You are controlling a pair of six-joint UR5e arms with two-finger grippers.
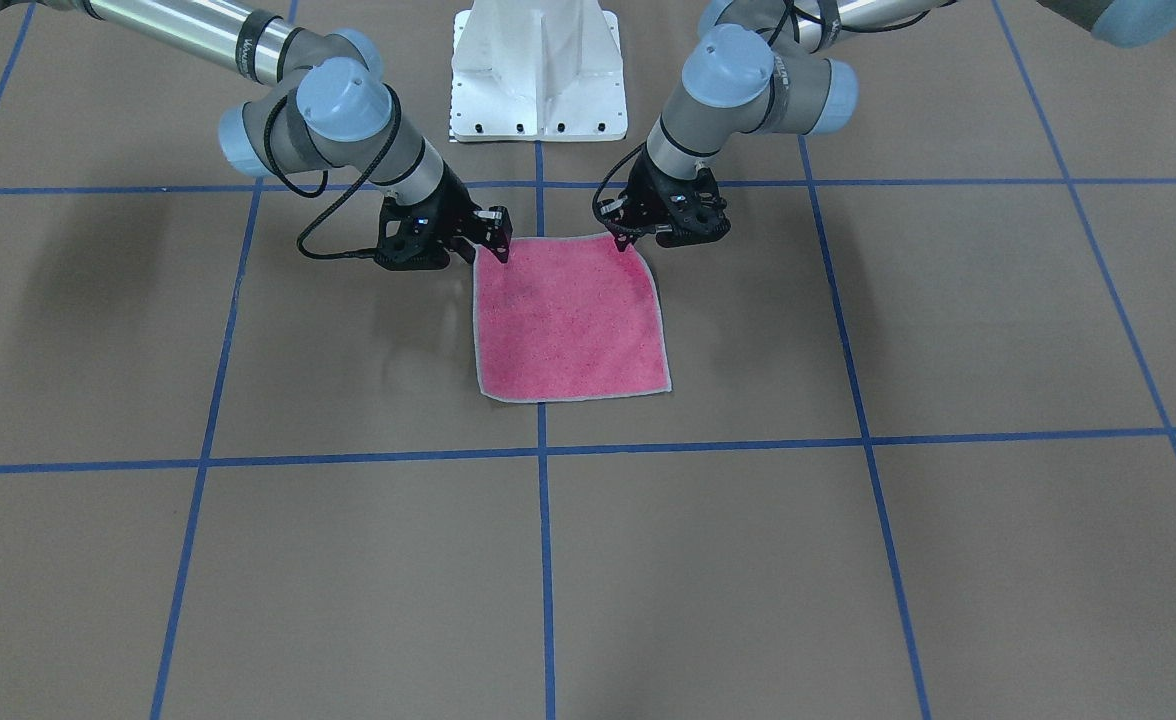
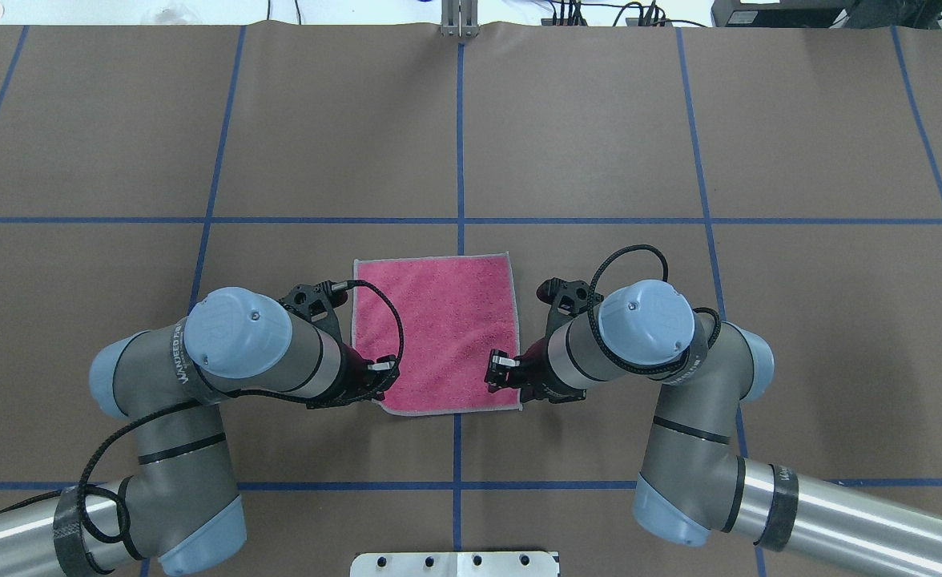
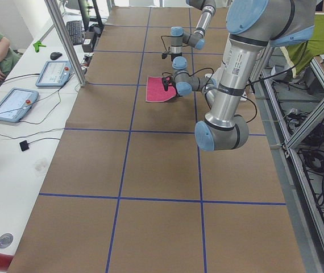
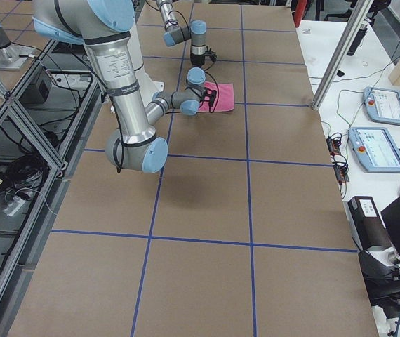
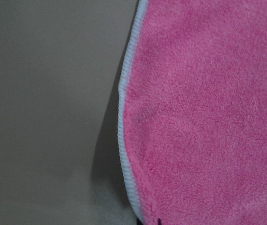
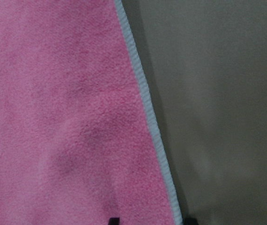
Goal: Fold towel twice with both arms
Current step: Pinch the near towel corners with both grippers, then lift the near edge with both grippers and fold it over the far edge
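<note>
The towel (image 2: 439, 328) lies flat, pink face up, on the tabletop (image 2: 679, 144) near the robot base. The left hand (image 2: 381, 375) pinches one near corner of it and the right hand is closing on the other.

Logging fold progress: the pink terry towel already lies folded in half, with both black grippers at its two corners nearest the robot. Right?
Not quite. The pink terry towel lies flat and unfolded, a full square, as the overhead view shows. The left gripper and right gripper are indeed at its two robot-side corners.
</note>
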